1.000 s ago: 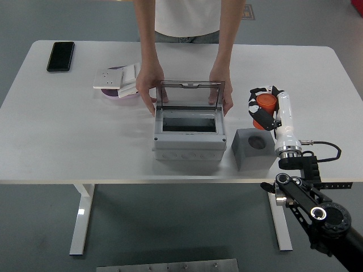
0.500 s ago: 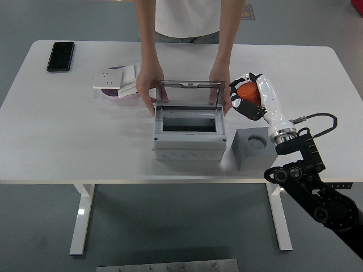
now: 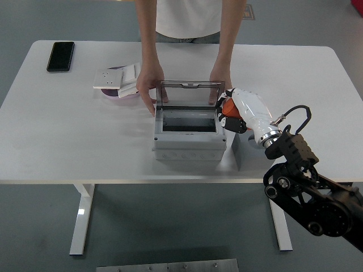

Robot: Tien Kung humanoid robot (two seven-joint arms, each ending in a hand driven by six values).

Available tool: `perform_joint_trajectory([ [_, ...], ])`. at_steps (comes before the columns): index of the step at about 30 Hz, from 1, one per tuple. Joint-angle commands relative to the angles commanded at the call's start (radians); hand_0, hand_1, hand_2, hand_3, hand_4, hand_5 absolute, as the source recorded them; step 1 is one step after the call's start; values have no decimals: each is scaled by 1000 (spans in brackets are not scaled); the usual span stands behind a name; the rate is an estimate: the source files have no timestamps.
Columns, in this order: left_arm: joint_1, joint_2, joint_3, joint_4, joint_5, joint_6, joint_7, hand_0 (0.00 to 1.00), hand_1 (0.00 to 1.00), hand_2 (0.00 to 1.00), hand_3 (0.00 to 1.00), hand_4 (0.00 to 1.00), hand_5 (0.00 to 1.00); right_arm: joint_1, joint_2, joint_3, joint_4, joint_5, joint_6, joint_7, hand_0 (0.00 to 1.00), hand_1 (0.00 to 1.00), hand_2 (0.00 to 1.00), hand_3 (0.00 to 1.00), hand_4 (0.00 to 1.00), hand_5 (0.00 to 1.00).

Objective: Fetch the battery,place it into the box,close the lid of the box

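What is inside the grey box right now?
The box stands open, lid held up by a person's hands. Its visible interior looks dark and empty; the battery is in the right hand, beside it.

White table (image 3: pixel 57 147) w/ rounded corners fills most of the frame, on white metal legs (image 3: pixel 81 218) visible bottom left and right of centre. Floor (image 3: pixel 34 226) is plain grey-blue, matte, evenly lit, no hard shadows. A grey metal plate (image 3: pixel 167 265) w/ bolts sits at bottom centre. No walls or windows in view.
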Motion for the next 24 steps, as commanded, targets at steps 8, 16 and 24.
perform_joint_trajectory([
  [8, 3, 3, -1, 0, -1, 1, -2, 611, 743, 600, 553, 377, 2, 53, -16, -49, 2, 12, 92, -93, 250, 246, 281, 316, 138, 2],
  [16, 2, 5, 0, 1, -2, 2, -5, 611, 742, 602, 551, 381, 2, 104, -22, -97, 9, 42, 169, -154, 235, 242, 280, 318, 184, 2],
  [24, 4, 6, -3, 0, 0, 4, -5, 611, 742, 601, 551, 381, 2, 119, -20, -107, 20, 24, 176, -163, 231, 235, 282, 319, 232, 2],
])
